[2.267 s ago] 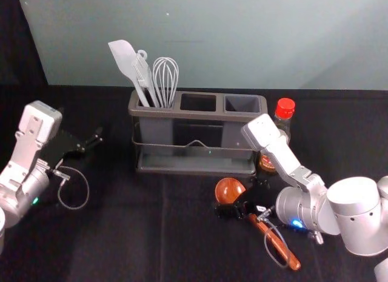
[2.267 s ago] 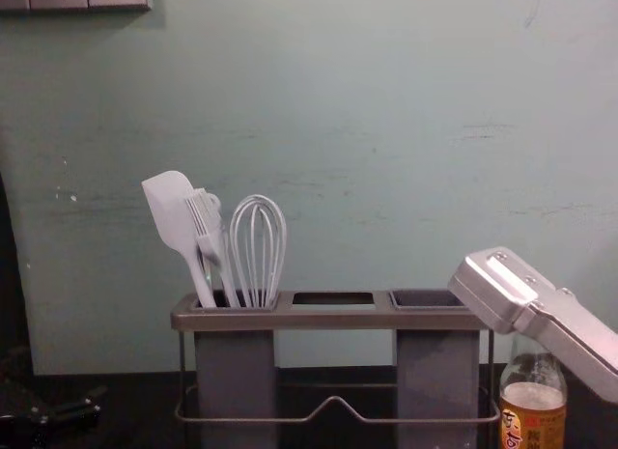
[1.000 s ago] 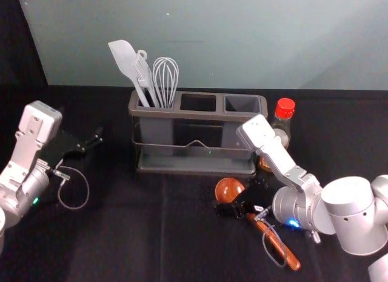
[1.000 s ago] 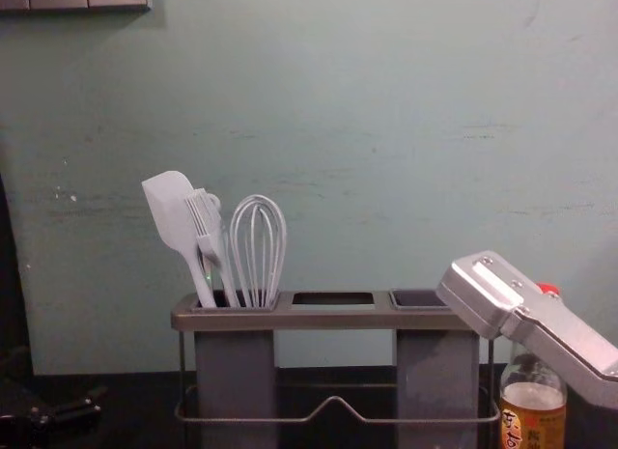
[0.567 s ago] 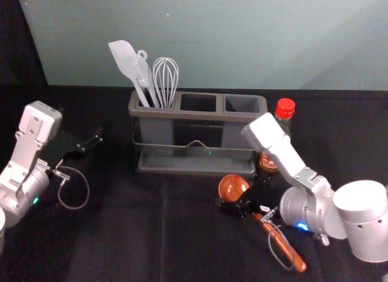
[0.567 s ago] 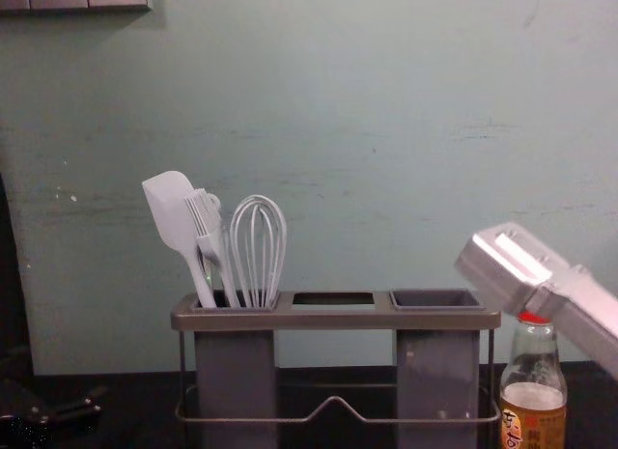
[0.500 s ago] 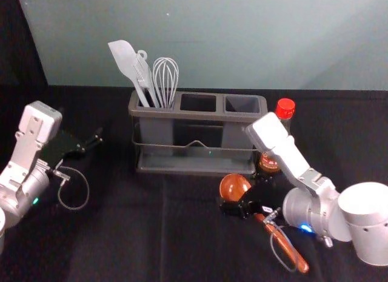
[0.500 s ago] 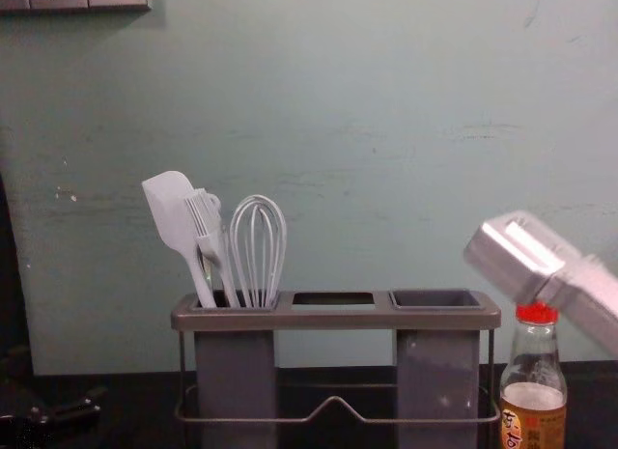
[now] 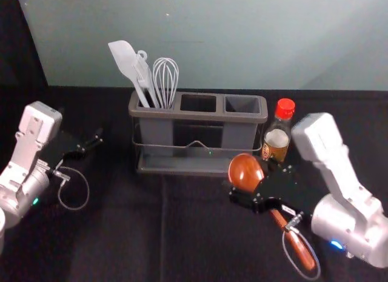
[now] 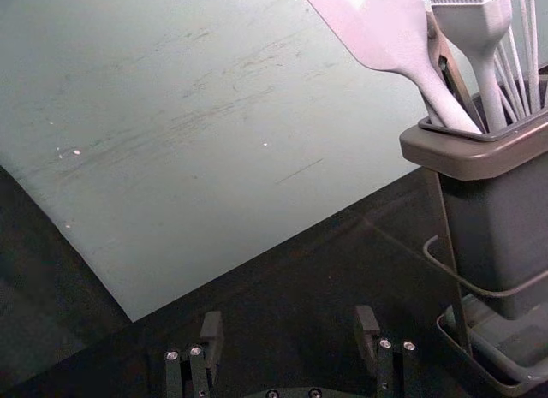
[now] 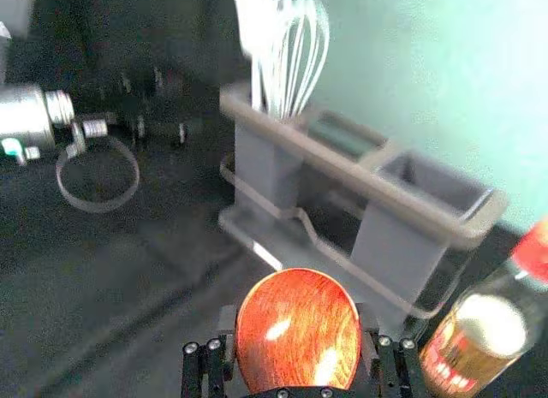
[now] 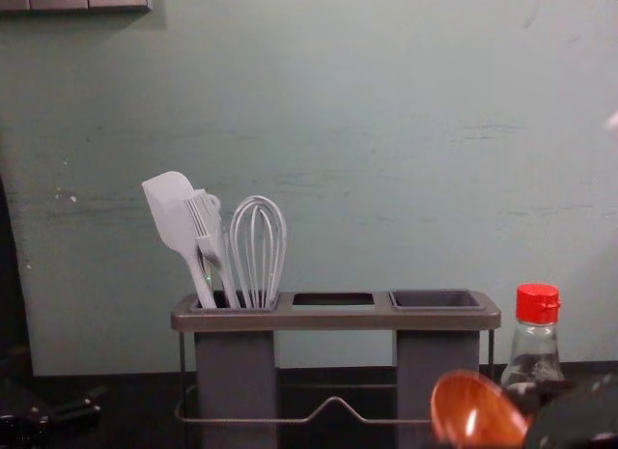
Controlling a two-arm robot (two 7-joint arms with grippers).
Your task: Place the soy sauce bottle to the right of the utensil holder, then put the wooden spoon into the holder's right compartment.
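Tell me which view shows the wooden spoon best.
The head view: spoon bowl and handle both show there. The right wrist view shows the bowl close up in the right gripper; the chest view shows the bowl at lower right.

From up high, the head view peers down at the rack, upper middle; the low chest view faces it nearly level, closer, sharing the bottle at right. Both wrist views catch the rack aslant, from nearby.
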